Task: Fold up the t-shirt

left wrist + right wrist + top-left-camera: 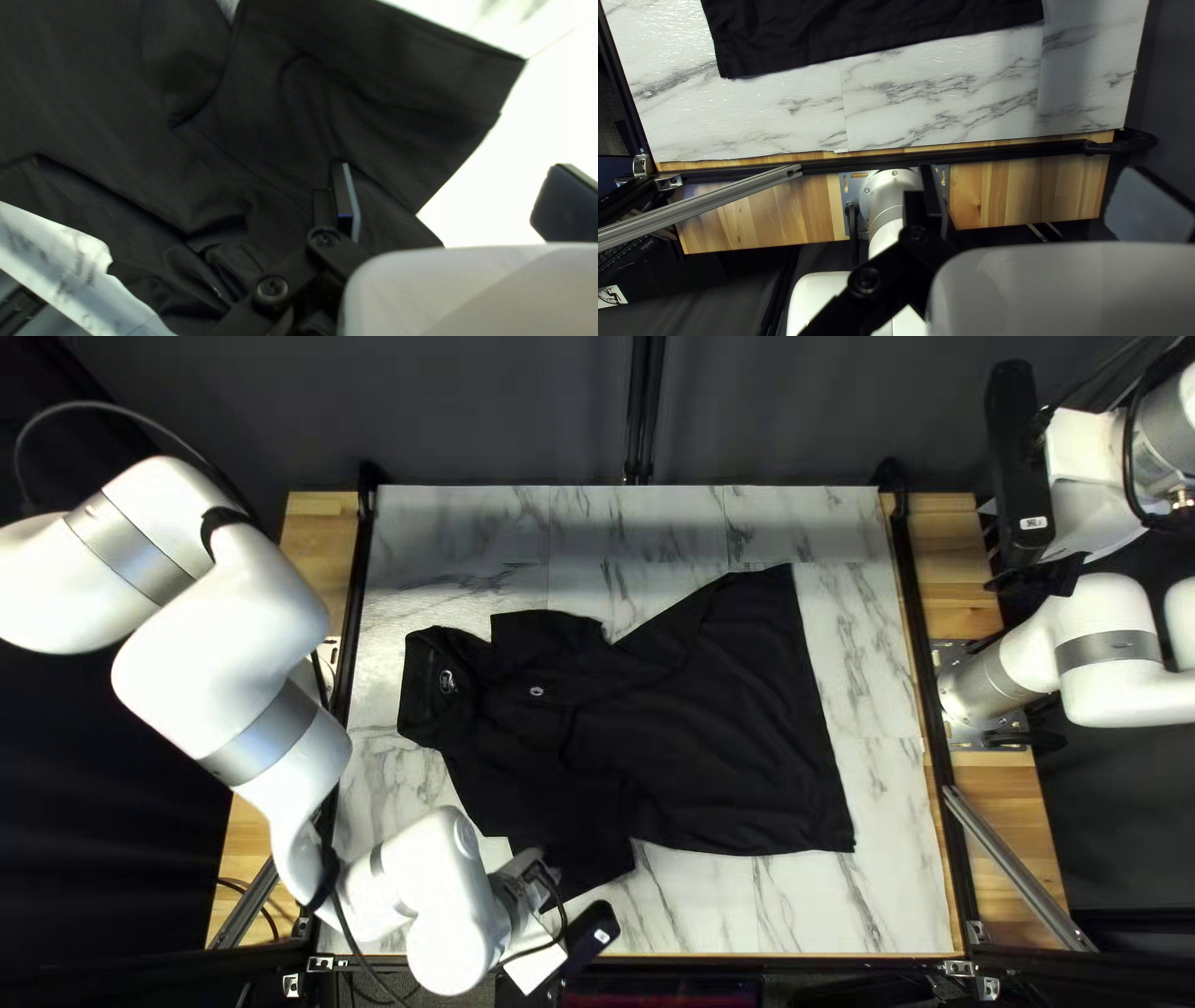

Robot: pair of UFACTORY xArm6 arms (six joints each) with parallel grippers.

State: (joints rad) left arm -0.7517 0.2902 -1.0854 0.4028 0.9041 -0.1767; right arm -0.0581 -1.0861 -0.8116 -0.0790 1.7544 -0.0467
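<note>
A black t-shirt (697, 722) lies spread on the marble-patterned tabletop, collar toward my left arm and hem toward my right arm. Creases run across its chest. In the top left view, my left gripper (529, 884) is at the near-side sleeve, its fingertips hidden. The left wrist view has this gripper (455, 196) open, one finger over the black cloth (398, 112) and the other beyond its edge. My right gripper (1043, 573) hangs raised beyond the table's right edge. Its wrist view shows the gripper (1042, 194) open, away from the shirt's hem (878, 46).
Black rails (924, 685) run along both sides of the marble tabletop (871, 884), with wooden boards (1015, 797) outside them. A metal strut (710, 202) slants near my right arm's base (887, 205). Marble surface shows around the shirt.
</note>
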